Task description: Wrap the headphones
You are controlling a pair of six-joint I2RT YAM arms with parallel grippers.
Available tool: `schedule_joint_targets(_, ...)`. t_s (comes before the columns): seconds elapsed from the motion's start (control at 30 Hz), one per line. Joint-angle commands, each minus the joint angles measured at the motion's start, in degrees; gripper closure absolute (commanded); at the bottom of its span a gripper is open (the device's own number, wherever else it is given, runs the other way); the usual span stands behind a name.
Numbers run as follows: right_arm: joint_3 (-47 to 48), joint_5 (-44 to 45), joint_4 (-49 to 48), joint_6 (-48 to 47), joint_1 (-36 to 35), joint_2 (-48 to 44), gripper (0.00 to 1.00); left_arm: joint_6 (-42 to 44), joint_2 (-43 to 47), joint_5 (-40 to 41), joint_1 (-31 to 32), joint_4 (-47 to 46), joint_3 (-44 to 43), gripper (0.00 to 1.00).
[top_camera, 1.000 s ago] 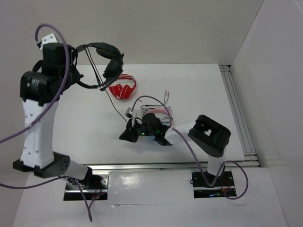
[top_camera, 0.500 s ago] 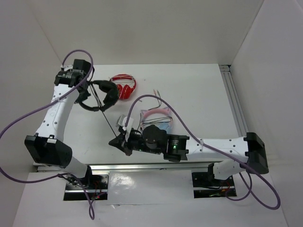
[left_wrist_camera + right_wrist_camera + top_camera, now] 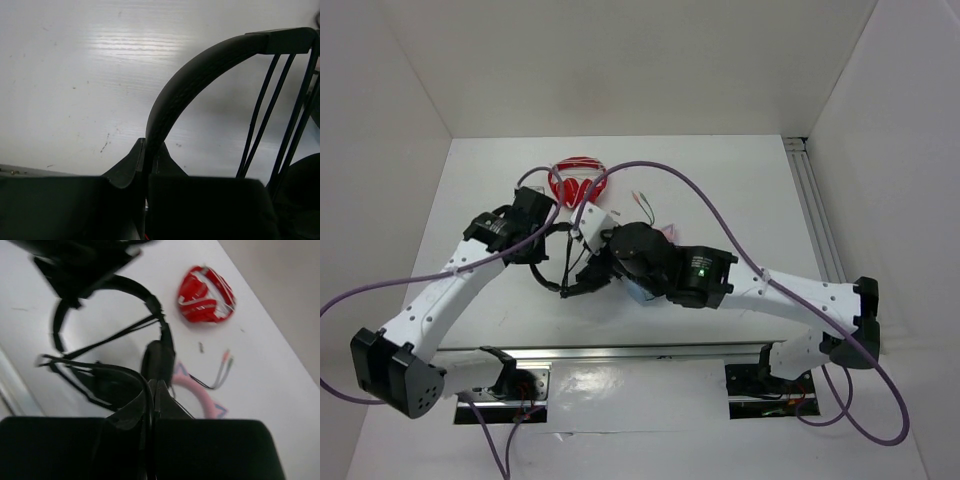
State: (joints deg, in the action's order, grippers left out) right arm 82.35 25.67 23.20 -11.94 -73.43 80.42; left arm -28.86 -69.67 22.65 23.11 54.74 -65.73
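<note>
The black headphones (image 3: 556, 262) hang low over the table between my two grippers. My left gripper (image 3: 542, 230) is shut on the padded headband (image 3: 192, 75), which rises out of its jaws (image 3: 147, 152); the thin wire bands (image 3: 262, 115) run to the right. My right gripper (image 3: 582, 283) is just right of the headset, shut on the thin black cable (image 3: 146, 390). In the right wrist view the headband (image 3: 145, 297) and one ear cup (image 3: 158, 360) lie ahead of the fingers. The cat-ear headphones' coloured plugs (image 3: 226, 359) rest on the table, also seen from the top view (image 3: 642, 197).
The red-and-white headphones (image 3: 578, 180) lie at the back, also in the right wrist view (image 3: 206, 294). The pink-and-blue cat-ear headphones (image 3: 196, 390) lie under my right arm (image 3: 665, 234). A metal rail (image 3: 820, 225) runs along the right edge. White walls enclose the table.
My left arm has brought the headphones down from high at the back left to the middle of the table. My right gripper has moved up and back with the cable, close to the headset.
</note>
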Motion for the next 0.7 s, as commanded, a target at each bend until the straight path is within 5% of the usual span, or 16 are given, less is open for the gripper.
schedule_joint_targets(0.0,2.5,7.8,5.1,-5.9,3.0,0.1,1.00,3.5,5.8,-7.8,3.8,-3.1,-0.9,1.00)
schedule_joint_targets(0.2,2.4,6.9,-3.9,-8.9,12.1,0.9,1.00,3.5,12.8,-13.0,13.5,3.2,-3.0,1.00)
schedule_joint_targets(0.53,4.8,-13.9,-8.3,-5.9,27.3,6.0,1.00,4.0,22.6,-17.7,17.3,12.8,-12.3,1.00)
schedule_joint_targets(0.67,-1.2,-28.7,-17.0,-1.4,29.2,6.0,0.91,4.0,22.6,-19.1,17.3,14.2,-17.8,1.00)
